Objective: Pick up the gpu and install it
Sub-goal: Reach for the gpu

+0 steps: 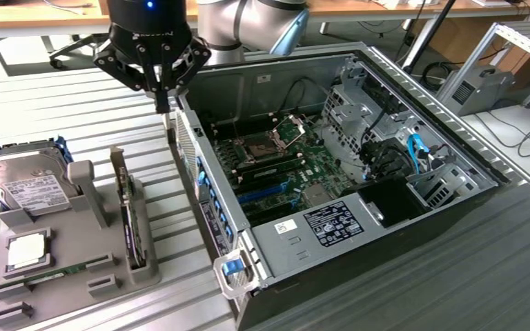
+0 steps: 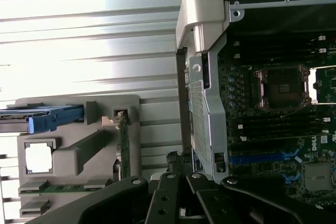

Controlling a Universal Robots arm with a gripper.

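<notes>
— Hovering where, those fingers (image 1: 162, 100)?
— Above the rear edge of the open computer case (image 1: 275, 79), pinched together with nothing between them.
— And the gpu (image 1: 132, 222)?
— It stands edge-on in a slot of the grey holder (image 1: 145, 272) on the bench (image 1: 63, 110), beside the hard drive (image 1: 25, 183), well apart from the fingers.

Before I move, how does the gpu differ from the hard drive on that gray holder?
The gpu stands on edge, thin and dark; the hard drive leans with its broad face showing, boxy and silver with a white label. The hard drive sits in a blue bracket; the gpu has none. Both rest in the gray holder.
</notes>
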